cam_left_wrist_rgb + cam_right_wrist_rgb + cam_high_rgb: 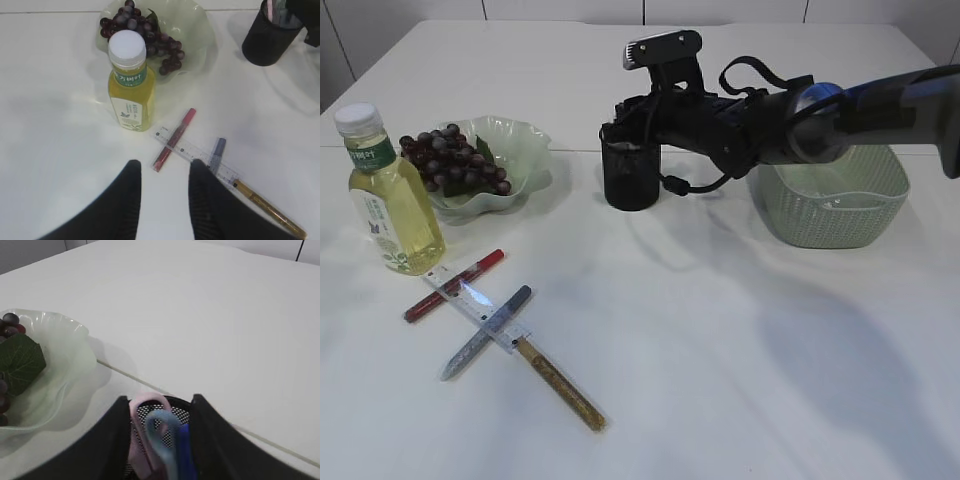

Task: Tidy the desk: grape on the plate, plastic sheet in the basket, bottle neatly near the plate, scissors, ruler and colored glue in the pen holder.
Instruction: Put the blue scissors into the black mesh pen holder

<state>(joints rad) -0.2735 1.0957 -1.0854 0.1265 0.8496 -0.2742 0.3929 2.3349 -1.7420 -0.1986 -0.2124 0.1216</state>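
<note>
On white table: scattered glue pens

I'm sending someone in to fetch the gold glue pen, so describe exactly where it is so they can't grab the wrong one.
Start at the yellow bottle on the table's left. Below and right of it, three pens and a clear ruler lie crossed. The gold glue pen reaches nearest the front edge, unlike the red pen and silver-blue pen.

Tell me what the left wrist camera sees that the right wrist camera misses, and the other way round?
Left wrist only: the yellow drink bottle, clear ruler and red, grey and gold glue pens.
Right wrist only: blue scissor handle between the right gripper's fingers, inside the holder.
Both: the pale green wavy plate of grapes and the black mesh pen holder with the pink scissor handle.
</note>
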